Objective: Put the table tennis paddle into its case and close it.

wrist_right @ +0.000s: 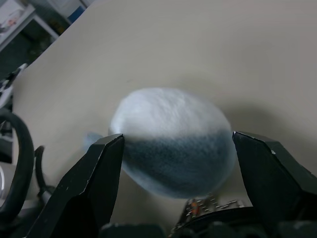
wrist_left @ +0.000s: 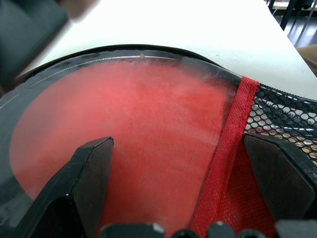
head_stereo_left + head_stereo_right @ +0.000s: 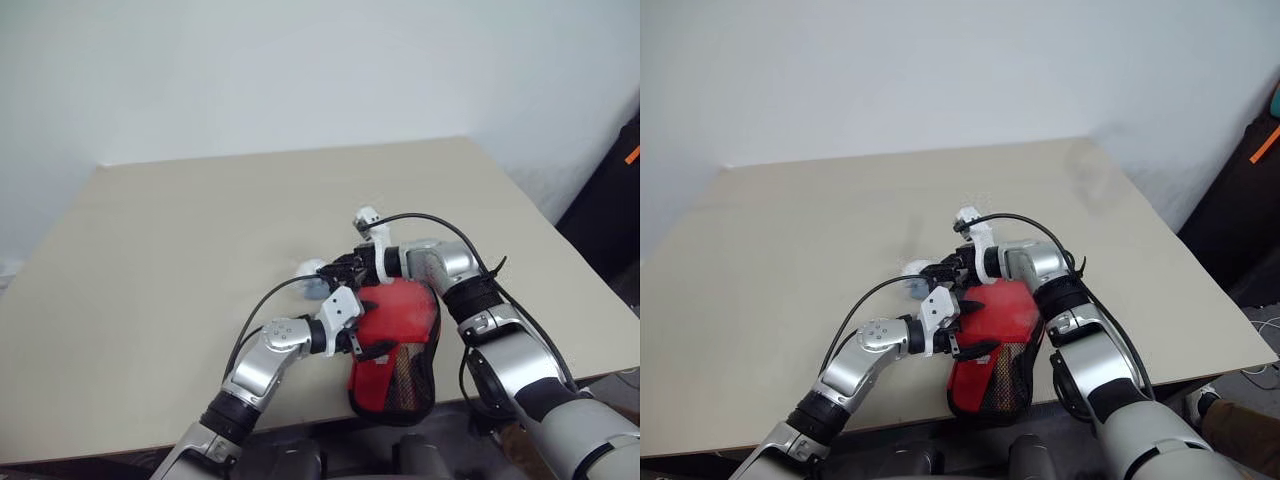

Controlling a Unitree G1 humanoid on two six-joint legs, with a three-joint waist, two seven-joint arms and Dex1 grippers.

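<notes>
**Paddle seen inside case at near table edge; both grippers spread wide**

The work surface is a plain beige table set against a pale, bare wall. Dark objects stand off the table's far right corner, one with an orange mark; they cannot be identified.

The largest item on the table is the case, lying at the near edge between the two arms, its lower end reaching the table's edge. It is paddle-shaped with a black border. Its rounded upper part is a clear window; below that runs a red fabric band, then black mesh over red fabric. No logo or lettering can be read on it in any view.

The table tennis paddle lies inside the case: its round red face shows through the clear window, slightly hazed by the plastic. The handle cannot be made out. Whether the zip is closed cannot be told.

The left gripper sits over the upper left part of the case, its two black fingers set wide apart above the window and mesh, with nothing between them.

The right gripper is just beyond the top of the case, pointing toward the robot's left. Its fingers stand wide apart on either side of a small white-and-grey-blue rounded object resting on the table, without pinching it.
</notes>
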